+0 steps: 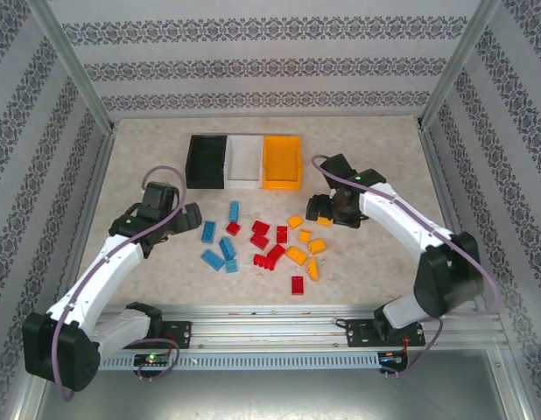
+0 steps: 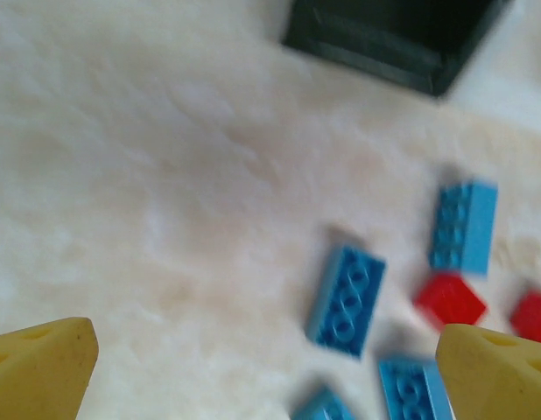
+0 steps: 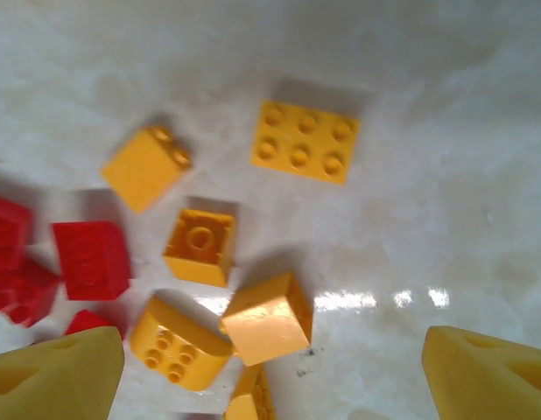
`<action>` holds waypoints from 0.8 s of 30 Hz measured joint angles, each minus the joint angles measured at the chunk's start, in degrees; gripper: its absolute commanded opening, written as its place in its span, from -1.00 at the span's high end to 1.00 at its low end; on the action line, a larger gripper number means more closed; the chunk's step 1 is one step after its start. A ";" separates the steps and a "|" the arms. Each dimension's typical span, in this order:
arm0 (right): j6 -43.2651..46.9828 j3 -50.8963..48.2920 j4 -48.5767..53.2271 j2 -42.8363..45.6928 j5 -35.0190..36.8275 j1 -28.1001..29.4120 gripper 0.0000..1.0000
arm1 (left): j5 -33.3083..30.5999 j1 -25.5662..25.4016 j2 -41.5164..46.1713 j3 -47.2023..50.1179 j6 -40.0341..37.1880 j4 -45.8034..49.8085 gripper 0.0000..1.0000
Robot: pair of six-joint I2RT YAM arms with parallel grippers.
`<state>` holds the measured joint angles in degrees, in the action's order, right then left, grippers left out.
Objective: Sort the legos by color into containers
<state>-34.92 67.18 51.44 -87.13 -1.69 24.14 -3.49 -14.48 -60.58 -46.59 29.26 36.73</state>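
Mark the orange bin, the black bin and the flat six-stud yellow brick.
orange bin (image 1: 282,162): top external view, its bare inner floor.
black bin (image 1: 206,162): top external view, its bare inner floor.
six-stud yellow brick (image 3: 305,142): right wrist view, middle of its studded top.

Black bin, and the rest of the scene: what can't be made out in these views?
- Black bin contents: top external, interior too dark; left wrist, cut off by the top edge.
- Lowest blue bricks: left wrist, blurred, cut by the bottom edge.
- Leftmost red bricks: right wrist, cropped at the left edge.

Bright, soft light; blurry wrist views.
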 measured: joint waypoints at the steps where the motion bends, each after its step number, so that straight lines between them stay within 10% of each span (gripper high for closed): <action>1: -1.16 0.35 0.79 -1.44 0.57 0.07 -0.73 | 1.05 -0.92 -0.42 -0.07 -0.02 0.98 -1.00; 24: -7.56 5.99 -4.90 -18.49 1.75 -3.56 -0.41 | 8.26 -1.64 -0.66 -0.07 -1.99 5.49 -1.00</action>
<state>-42.48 73.17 46.54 -105.62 0.05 20.58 4.78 -16.12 -61.23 -46.65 27.27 42.22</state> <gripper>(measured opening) 0.716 0.999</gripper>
